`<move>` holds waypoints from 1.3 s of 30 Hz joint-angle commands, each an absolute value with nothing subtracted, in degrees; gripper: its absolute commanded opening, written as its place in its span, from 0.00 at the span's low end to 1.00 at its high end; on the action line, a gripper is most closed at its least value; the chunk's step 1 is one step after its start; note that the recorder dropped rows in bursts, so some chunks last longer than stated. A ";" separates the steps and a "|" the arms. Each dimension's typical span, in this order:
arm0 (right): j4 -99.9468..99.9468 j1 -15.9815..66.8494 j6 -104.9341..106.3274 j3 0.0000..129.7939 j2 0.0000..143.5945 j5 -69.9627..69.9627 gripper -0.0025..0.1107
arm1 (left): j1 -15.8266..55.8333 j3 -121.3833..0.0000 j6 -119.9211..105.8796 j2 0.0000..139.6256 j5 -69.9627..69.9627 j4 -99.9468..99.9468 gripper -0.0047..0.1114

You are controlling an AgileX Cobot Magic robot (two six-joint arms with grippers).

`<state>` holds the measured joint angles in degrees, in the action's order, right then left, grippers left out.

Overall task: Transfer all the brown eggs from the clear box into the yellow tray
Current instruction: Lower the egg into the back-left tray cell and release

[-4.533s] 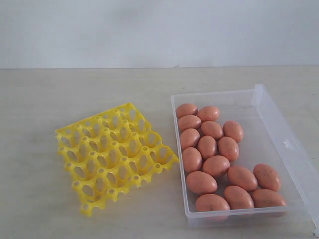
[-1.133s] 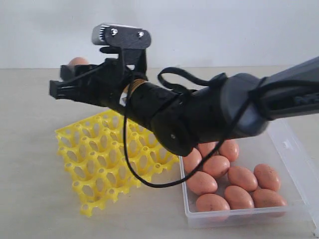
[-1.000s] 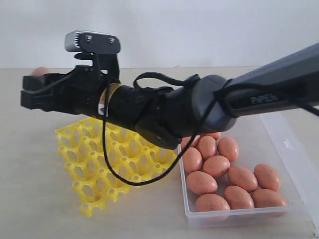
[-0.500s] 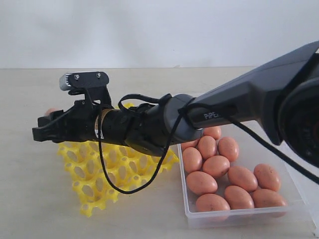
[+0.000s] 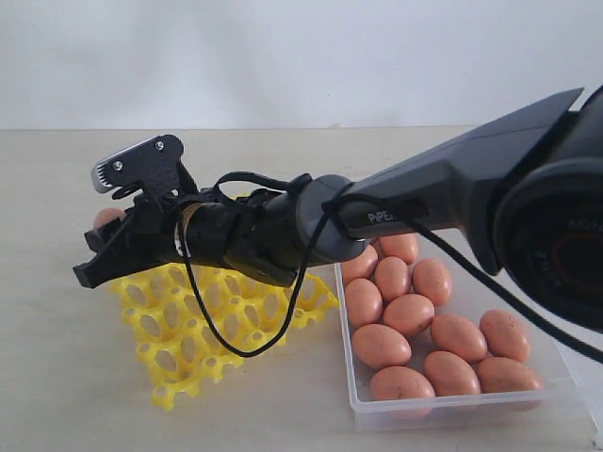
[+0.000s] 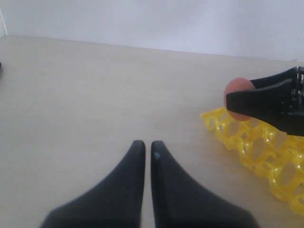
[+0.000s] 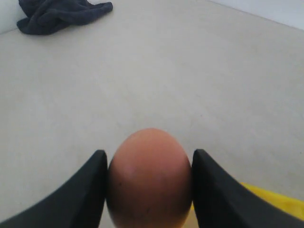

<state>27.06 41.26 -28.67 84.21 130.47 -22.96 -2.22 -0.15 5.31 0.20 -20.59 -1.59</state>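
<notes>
My right gripper (image 5: 98,249) reaches across from the right and is shut on one brown egg (image 5: 106,218), just above the far left corner of the yellow tray (image 5: 226,320). The right wrist view shows that egg (image 7: 148,178) pinched between both fingers (image 7: 90,190), with a yellow tray corner (image 7: 278,202) beneath. Several brown eggs (image 5: 410,314) lie in the clear box (image 5: 537,273) on the right. The tray cells I can see hold nothing. My left gripper (image 6: 143,145) is shut on nothing over bare table, to the left of the tray (image 6: 259,147) and the held egg (image 6: 235,90).
The right arm (image 5: 424,202) crosses above the tray's far half and the box's far-left end. A dark cloth (image 7: 61,14) lies far off on the table in the right wrist view. The table (image 5: 57,377) is beige, with a white wall behind.
The right arm has come in with an egg from the box, swung left over the tray, then sunk and tipped down toward the tray's far left corner.
</notes>
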 commanded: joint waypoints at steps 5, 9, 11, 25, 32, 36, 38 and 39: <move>27.07 41.08 -28.09 84.67 130.58 -18.34 0.02 | -2.40 0.00 5.04 0.00 -20.37 -1.46 0.08; 27.16 41.08 -28.09 84.67 130.96 -17.68 0.02 | -2.40 0.00 5.04 0.00 -20.37 -1.46 0.08; 27.29 41.08 -28.09 84.67 131.23 -17.69 0.02 | -2.40 0.00 5.04 0.00 -20.37 -1.46 0.08; 27.55 41.08 -27.96 84.67 132.03 -18.14 0.19 | -2.40 0.00 5.04 0.00 -20.37 -1.46 0.08; 27.55 41.08 -26.51 84.67 132.03 -18.56 0.44 | -2.40 0.00 5.04 0.00 -20.37 -1.46 0.08; 27.55 41.08 -25.30 84.67 132.03 -18.56 0.44 | -2.40 0.00 5.04 0.00 -20.37 -1.46 0.08; 27.55 41.08 -25.03 84.67 132.03 -18.56 0.44 | -2.40 0.00 5.04 0.00 -20.37 -1.46 0.08; 27.55 41.08 -24.95 84.67 132.03 -18.56 0.44 | -2.40 0.00 5.04 0.00 -20.37 -1.46 0.08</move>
<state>27.18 41.26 -25.68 84.43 131.88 -17.92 -2.22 -0.15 5.31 0.20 -20.59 -1.59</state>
